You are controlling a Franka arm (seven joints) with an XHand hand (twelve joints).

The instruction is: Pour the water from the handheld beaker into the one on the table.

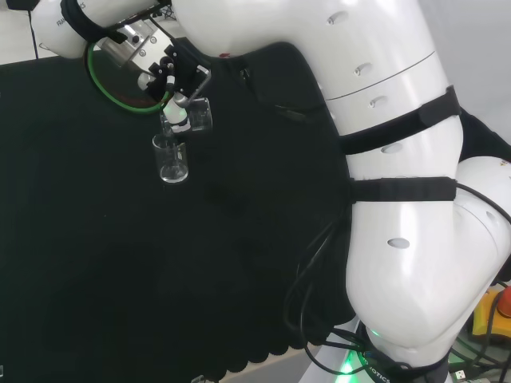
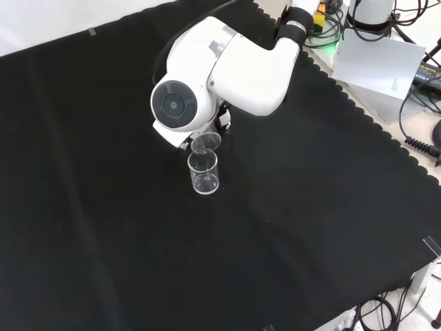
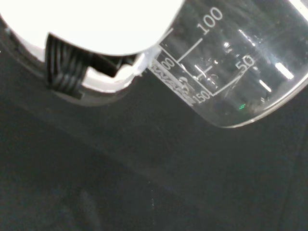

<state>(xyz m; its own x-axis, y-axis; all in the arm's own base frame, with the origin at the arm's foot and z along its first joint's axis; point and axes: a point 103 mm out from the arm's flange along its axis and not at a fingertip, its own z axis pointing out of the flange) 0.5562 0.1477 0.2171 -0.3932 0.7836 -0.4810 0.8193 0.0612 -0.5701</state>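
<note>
In the head view my hand is curled round a clear glass beaker, which is tilted with its mouth toward a second clear beaker standing upright on the black cloth just below it. In the front view the held beaker leans out from under the arm's big white link, with its lip right above the rim of the standing beaker. The wrist view shows the held beaker close up with printed graduation marks, beside a white and black part of the hand. I cannot tell the water level in either beaker.
The arm's white links stand at the right of the head view. A green cable loop hangs by the wrist. A white sheet and cables lie beyond the cloth's scalloped edge.
</note>
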